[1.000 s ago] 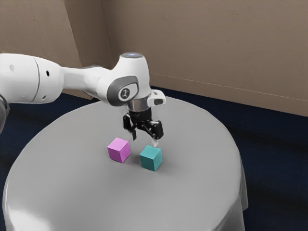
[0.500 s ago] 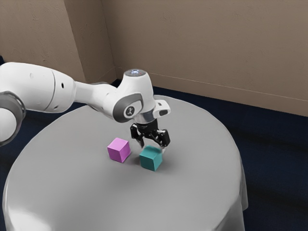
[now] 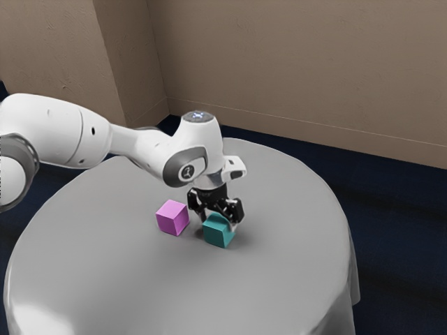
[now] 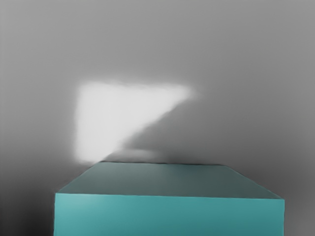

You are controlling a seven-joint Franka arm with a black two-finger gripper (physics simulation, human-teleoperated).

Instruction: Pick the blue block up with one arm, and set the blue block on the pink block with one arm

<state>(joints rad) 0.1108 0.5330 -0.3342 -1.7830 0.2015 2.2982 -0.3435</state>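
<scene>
The blue block (image 3: pixel 219 233), a teal-blue cube, rests on the round grey table (image 3: pixel 279 265) near its middle. The pink block (image 3: pixel 172 217) stands on the table just to the exterior view's left of it, a small gap between them. My black gripper (image 3: pixel 217 213) has come down over the blue block, open, with one finger on each side of the cube's upper part. In the wrist view the blue block (image 4: pixel 168 206) sits close under my hand, on the grey tabletop (image 4: pixel 236 73).
The table's rim (image 3: pixel 349 244) drops off toward the exterior view's right, above a dark blue floor (image 3: pixel 405 209). Beige walls (image 3: pixel 314 63) stand behind. My white arm (image 3: pixel 84 139) reaches in from the exterior view's left.
My hand has moved down and slightly toward the exterior view's right, from hovering above the blue block to straddling its top. Neither block has moved.
</scene>
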